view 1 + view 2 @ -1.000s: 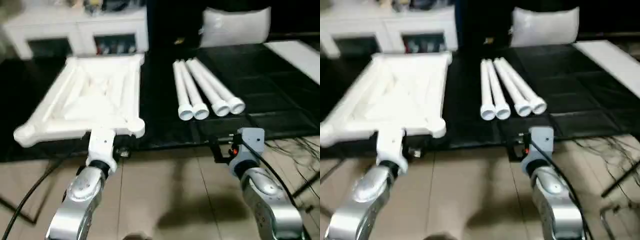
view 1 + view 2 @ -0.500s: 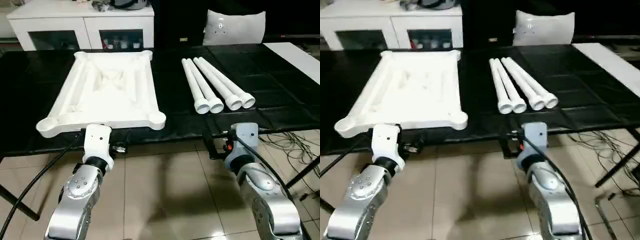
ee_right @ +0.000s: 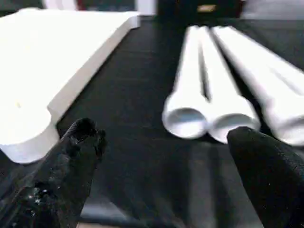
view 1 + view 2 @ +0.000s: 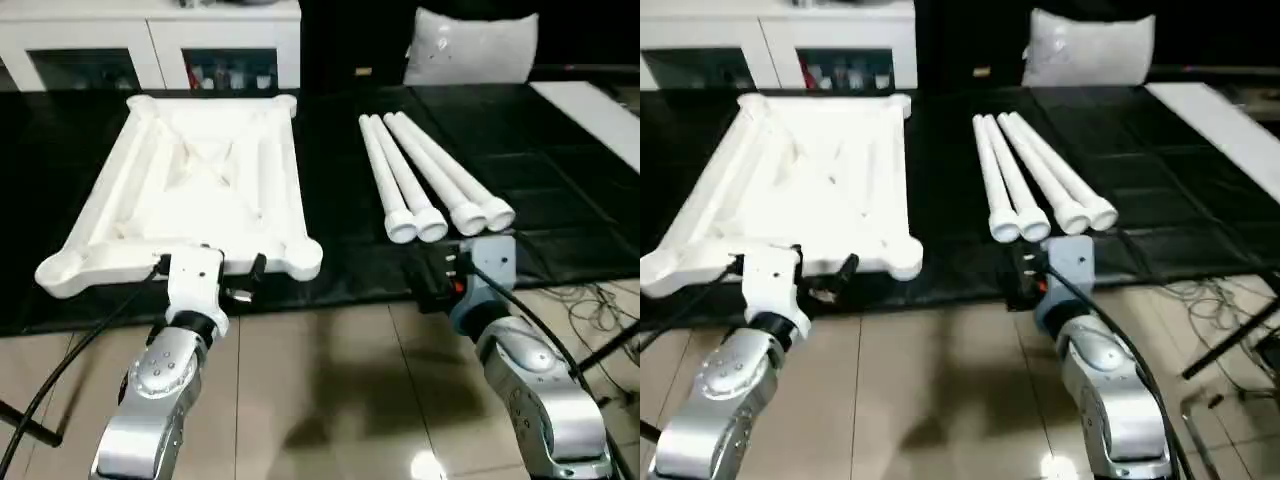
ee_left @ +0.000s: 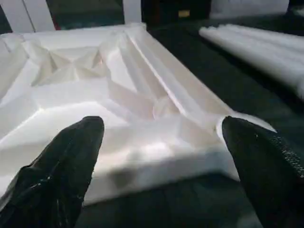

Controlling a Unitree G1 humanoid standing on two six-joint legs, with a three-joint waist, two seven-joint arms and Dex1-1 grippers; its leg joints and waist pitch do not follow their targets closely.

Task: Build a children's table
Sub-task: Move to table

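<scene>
The children's table lies in parts on a black table. Its white top rests upside down on the left, ribbed underside up, with round sockets at the corners. Several white tapered legs lie side by side to its right, open ends toward me. My left gripper is open just in front of the top's near edge, holding nothing. My right gripper is open a little short of the leg ends, with nothing between its fingers.
A white cabinet with shelves stands behind the black table. A white cushion sits at the back right and a white board at the far right. Cables lie on the tiled floor by my right arm.
The camera has shifted and tilted. Both arms have reached a little forward: the left fingers now show at the top's near edge, and the right gripper is closer to the leg ends.
</scene>
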